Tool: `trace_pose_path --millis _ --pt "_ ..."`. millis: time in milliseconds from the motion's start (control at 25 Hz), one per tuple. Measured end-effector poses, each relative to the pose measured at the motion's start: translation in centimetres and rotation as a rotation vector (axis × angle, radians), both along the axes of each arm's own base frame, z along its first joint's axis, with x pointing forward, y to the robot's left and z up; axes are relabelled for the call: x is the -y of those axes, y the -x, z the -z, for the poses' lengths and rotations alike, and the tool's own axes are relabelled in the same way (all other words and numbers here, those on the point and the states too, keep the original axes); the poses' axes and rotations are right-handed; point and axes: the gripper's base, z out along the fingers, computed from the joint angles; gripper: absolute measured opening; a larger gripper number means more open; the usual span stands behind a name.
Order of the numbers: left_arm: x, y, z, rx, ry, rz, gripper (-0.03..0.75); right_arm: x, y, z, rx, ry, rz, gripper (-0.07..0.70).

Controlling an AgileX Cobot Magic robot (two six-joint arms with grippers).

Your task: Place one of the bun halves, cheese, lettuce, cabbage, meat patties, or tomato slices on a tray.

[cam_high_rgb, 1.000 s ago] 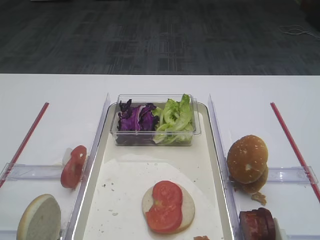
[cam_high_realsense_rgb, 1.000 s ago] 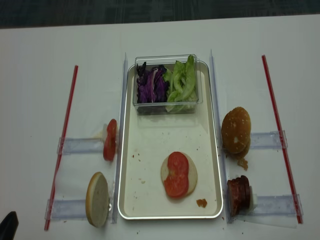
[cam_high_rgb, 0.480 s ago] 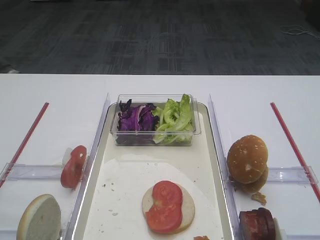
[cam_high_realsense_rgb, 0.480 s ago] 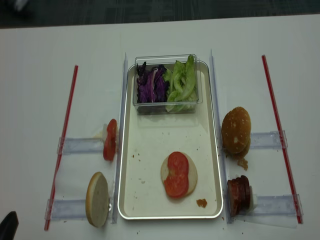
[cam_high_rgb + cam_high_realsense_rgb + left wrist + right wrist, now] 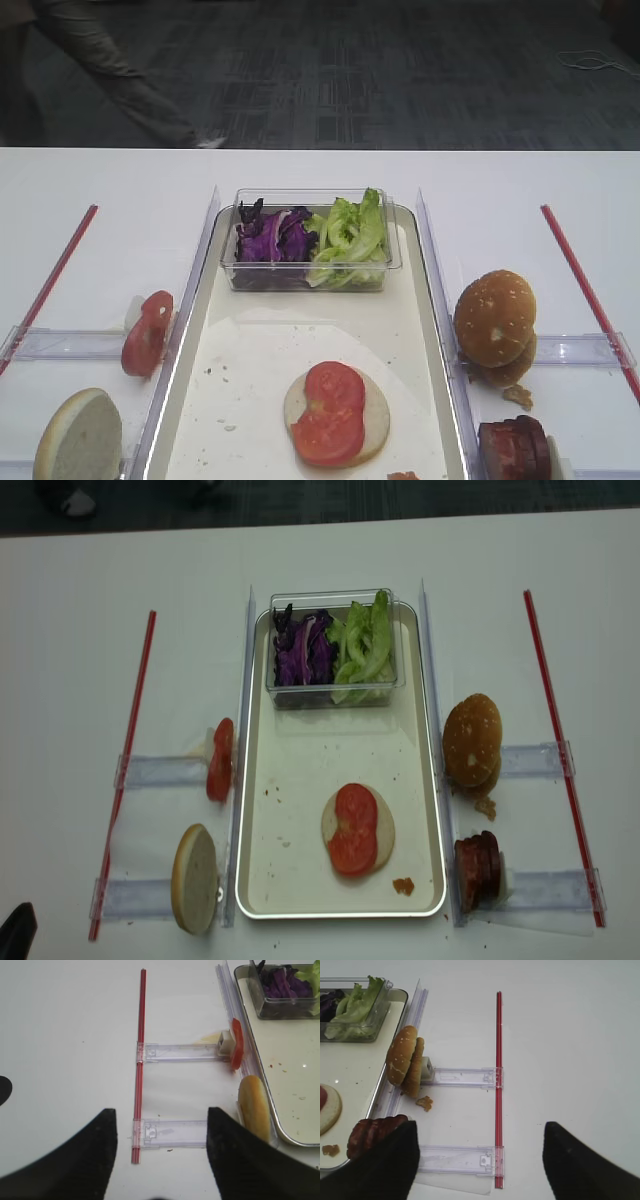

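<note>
Tray [image 5: 258, 880]: centre of white table [image 5: 70, 680], long axis running away from the robot; off-white bottom speckled with crumbs.

Clear tub [image 5: 332, 696]: at the tray's far end, holding cabbage [image 5: 303, 652] on the left and lettuce [image 5: 362, 645] on the right, side by side and touching.

Pale bun half [image 5: 381, 832]: flat on the tray bottom, near end, slightly right of centre. Two overlapping tomato slices [image 5: 353, 828] lying on top of it. Small reddish scrap [image 5: 403, 885] just beside, toward the near right corner.

Left of tray, outside the rim: two overlapping tomato slices [image 5: 220, 759] standing on edge against a clear plastic rack [image 5: 160, 771]; nearer the robot, pale bun half on edge [image 5: 195, 879] against a second rack.

Right of tray, outside the rim: golden speckled bun tops [image 5: 472, 739] stacked on edge against a rack, crumb lying below them; nearer the robot, meat patties [image 5: 478, 869] stacked on edge against another rack.

Red strips [image 5: 133, 750] along both outer sides of the table, well apart from the tray.

Left gripper [image 5: 162, 1160]: seen from its wrist camera, dark fingers [image 5: 240, 1160] spread wide, nothing between them, over the near left rack beside the upright bun half.

Right gripper [image 5: 477, 1165]: fingers spread wide, nothing between them, over the near right rack beside the patties.
</note>
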Motion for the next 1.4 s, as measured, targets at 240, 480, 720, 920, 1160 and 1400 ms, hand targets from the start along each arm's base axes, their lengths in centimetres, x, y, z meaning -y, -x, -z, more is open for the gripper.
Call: trace_pose_path --millis 240,480,720,920,1160,1400 --pt "0.00 0.00 0.00 0.000 0.000 0.000 0.377 0.00 0.00 0.00 0.000 0.002 -0.001 0.531" --pt "0.00 0.00 0.00 0.000 0.000 0.000 0.377 0.00 0.00 0.00 0.000 0.002 -0.001 0.531" --pt "0.00 0.00 0.00 0.000 0.000 0.000 0.377 0.00 0.00 0.00 0.000 0.003 -0.002 0.531" --pt "0.00 0.00 0.00 0.000 0.000 0.000 0.377 0.00 0.00 0.00 0.000 0.003 -0.002 0.531" --pt "0.00 0.00 0.00 0.000 0.000 0.000 0.377 0.00 0.00 0.00 0.000 0.003 -0.002 0.531" --pt "0.00 0.00 0.00 0.000 0.000 0.000 0.377 0.00 0.00 0.00 0.000 0.003 -0.002 0.531"
